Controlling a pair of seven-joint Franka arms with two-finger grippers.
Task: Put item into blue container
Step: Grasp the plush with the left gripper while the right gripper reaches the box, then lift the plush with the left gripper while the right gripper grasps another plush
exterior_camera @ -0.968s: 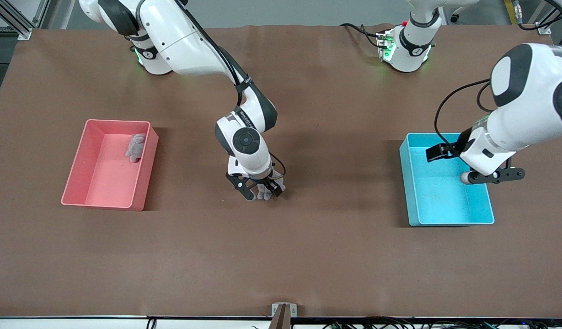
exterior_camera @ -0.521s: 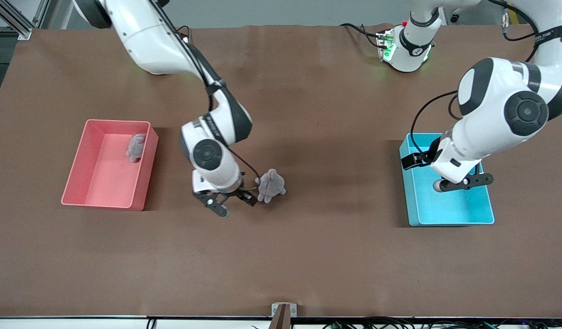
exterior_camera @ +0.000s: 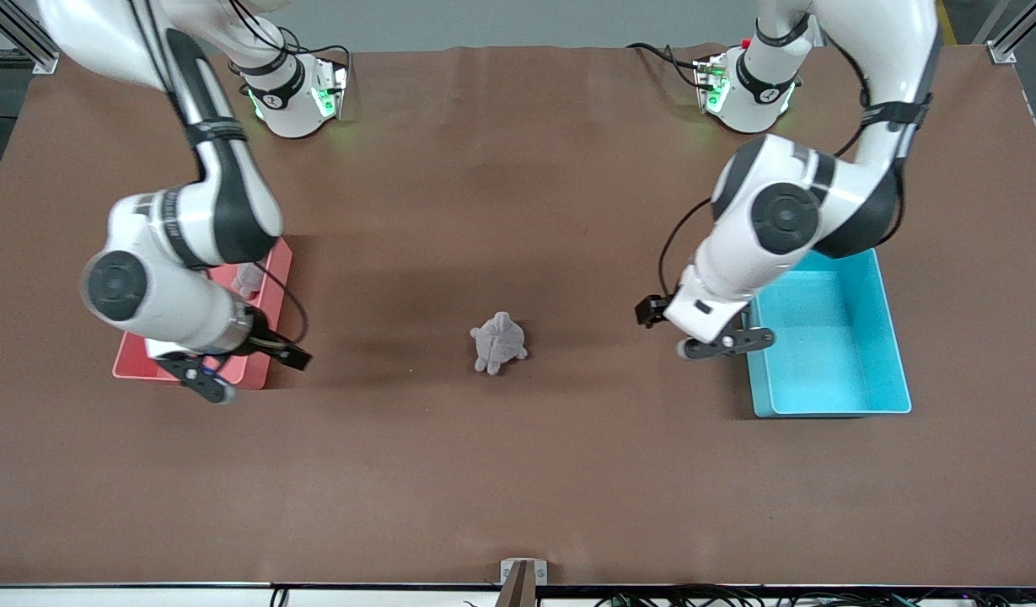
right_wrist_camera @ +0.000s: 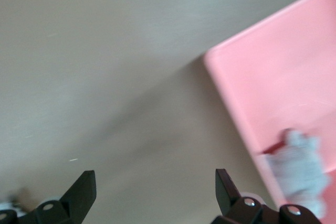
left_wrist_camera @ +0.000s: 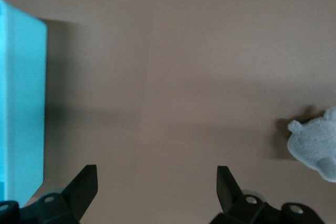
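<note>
A grey plush toy (exterior_camera: 498, 341) lies on the brown table, midway between the two bins; it also shows in the left wrist view (left_wrist_camera: 317, 148). The light-blue container (exterior_camera: 829, 354) stands at the left arm's end, empty where visible, partly hidden by that arm; its wall shows in the left wrist view (left_wrist_camera: 21, 108). My left gripper (exterior_camera: 724, 344) hangs open and empty over bare table beside that wall, between container and toy; its own view (left_wrist_camera: 156, 182) shows only table between the fingers. My right gripper (exterior_camera: 252, 373) is open and empty over the pink bin's near corner.
The pink bin (exterior_camera: 273, 278) sits at the right arm's end, mostly hidden under that arm, with a second grey plush (exterior_camera: 248, 278) inside. The right wrist view shows the bin (right_wrist_camera: 283, 87) and that plush (right_wrist_camera: 299, 169).
The right gripper let go of the grey plush at the table's middle and swung away to the pink bin. The left gripper moved from over the blue container to beside it, toward the plush.
</note>
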